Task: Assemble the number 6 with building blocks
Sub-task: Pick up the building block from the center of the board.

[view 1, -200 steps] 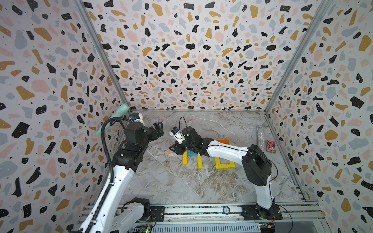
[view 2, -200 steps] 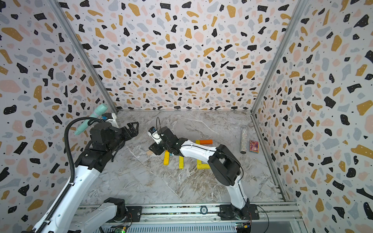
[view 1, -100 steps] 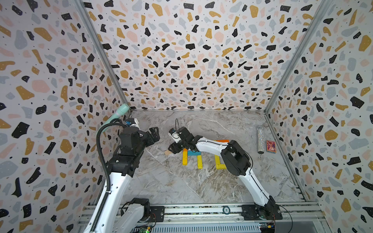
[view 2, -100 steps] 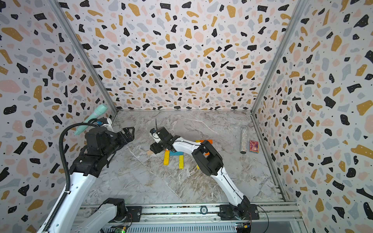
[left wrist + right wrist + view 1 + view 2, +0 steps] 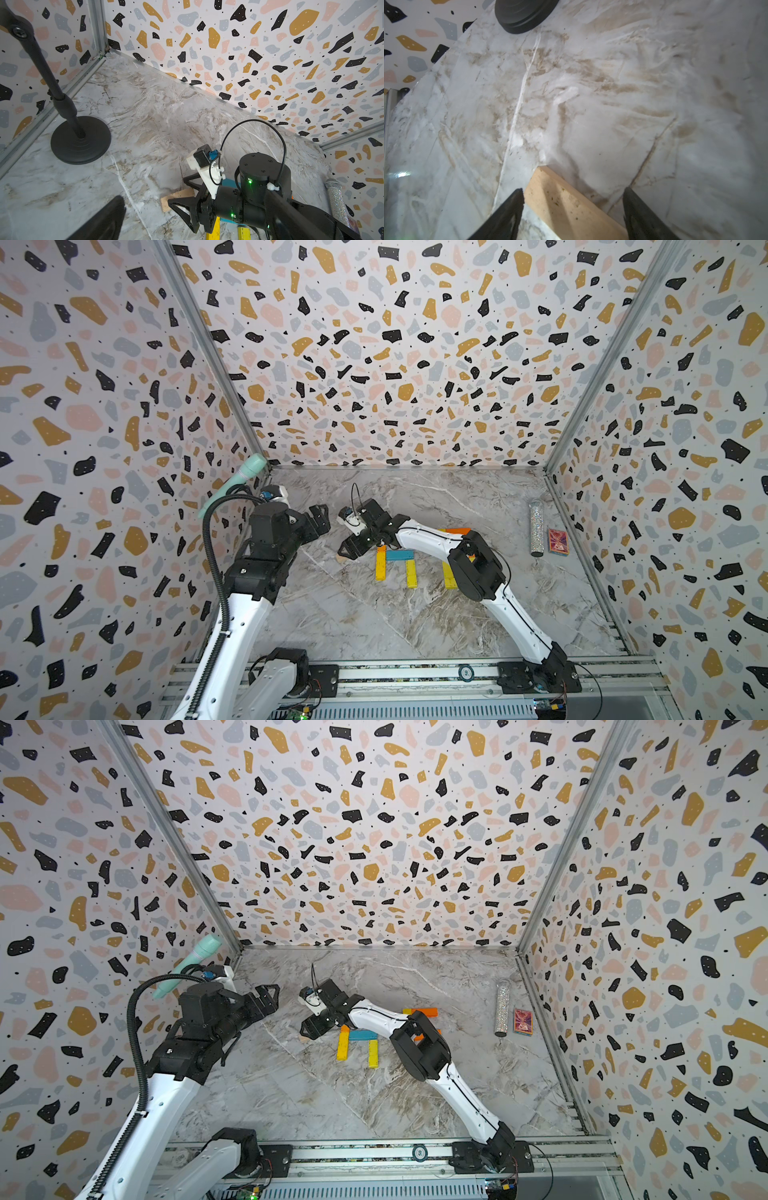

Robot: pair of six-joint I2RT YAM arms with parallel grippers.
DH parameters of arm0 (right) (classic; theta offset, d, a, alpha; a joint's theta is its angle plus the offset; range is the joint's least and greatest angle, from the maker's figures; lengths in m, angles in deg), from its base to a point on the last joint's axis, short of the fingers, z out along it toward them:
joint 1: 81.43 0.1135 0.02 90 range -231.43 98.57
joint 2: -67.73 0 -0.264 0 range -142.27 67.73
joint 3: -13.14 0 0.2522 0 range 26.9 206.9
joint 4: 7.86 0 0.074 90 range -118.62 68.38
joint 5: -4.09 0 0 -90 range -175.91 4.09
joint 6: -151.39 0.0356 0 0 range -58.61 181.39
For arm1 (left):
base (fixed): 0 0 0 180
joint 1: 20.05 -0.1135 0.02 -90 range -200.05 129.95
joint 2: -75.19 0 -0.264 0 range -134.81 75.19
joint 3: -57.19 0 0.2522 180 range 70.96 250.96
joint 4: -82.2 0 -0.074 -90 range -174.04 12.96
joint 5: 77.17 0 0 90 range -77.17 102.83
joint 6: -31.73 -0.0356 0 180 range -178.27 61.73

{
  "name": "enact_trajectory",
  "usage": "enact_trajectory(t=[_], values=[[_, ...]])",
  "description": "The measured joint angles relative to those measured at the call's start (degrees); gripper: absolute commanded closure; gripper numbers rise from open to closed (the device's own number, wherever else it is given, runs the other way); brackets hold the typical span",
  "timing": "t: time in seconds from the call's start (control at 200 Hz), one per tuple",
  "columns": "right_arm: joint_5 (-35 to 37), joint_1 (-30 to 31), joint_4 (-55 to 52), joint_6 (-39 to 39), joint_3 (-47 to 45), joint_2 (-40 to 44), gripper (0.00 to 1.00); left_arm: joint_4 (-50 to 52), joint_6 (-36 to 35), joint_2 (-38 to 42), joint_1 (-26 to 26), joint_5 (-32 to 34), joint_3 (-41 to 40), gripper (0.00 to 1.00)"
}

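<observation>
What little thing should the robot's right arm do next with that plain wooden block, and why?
Probably close the right fingers on the plain wooden block. It lies flat on the table between them, they stand open on either side of it, and it is not yet lifted.

High twin top views; low close wrist views, sharing pale plank (image 5: 566, 207), probably stand base (image 5: 93, 145).

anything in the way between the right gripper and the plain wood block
Nothing visible does. In the right wrist view the plain wood block lies flat on the marble table, between the fingers of the open right gripper.
</observation>
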Motion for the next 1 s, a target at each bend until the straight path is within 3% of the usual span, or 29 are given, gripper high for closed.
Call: enact_trajectory(t=[0.27,0.526,1.001], values=[[-3.87,4.13,-2.6,-0.13,-5.6,3.89,0.25,0.0,-0.39,-1.27,-0.66,0.02,1.14,0.0],[2.58,7.19,0.39,-4.79,-17.44,14.19,0.23,-0.11,-1.46,-3.41,-3.56,-1.68,1.95,0.01],[13.64,8.68,-0.2,-6.29,-9.31,7.08,0.26,-0.24,-2.03,-7.17,-11.3,-6.84,3.37,0.01]])
